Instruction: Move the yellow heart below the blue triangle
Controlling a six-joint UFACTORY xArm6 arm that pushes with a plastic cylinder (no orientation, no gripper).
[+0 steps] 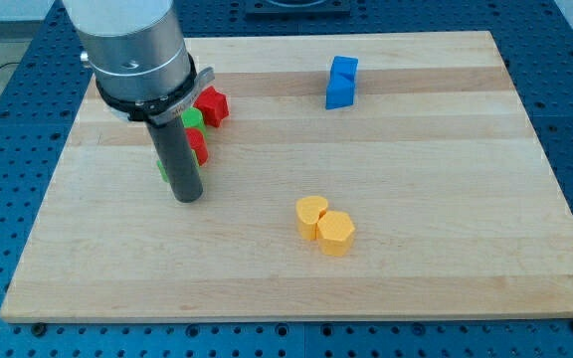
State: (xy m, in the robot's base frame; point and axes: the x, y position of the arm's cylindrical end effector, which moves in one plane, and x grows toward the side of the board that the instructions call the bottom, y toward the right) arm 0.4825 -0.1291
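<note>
Camera view is showing the yellow heart [311, 216] lying near the middle of the wooden board [446, 199], toward the view's bottom, and touching a yellow hexagon-like block [335, 233] sitting just to its right and slightly nearer. Far from them, toward the view's top, two blue blocks are sitting pressed together: one [339, 92] in front and one [345, 69] behind it; which of them is the triangle I cannot tell. My tip [187, 197] is resting on the board well to the left of the heart, not touching it. Just behind the rod, red blocks [212, 104] [197, 145] and green blocks [194, 119] are clustering, partly hidden. The arm is carrying no fingers, and no containers are showing.
</note>
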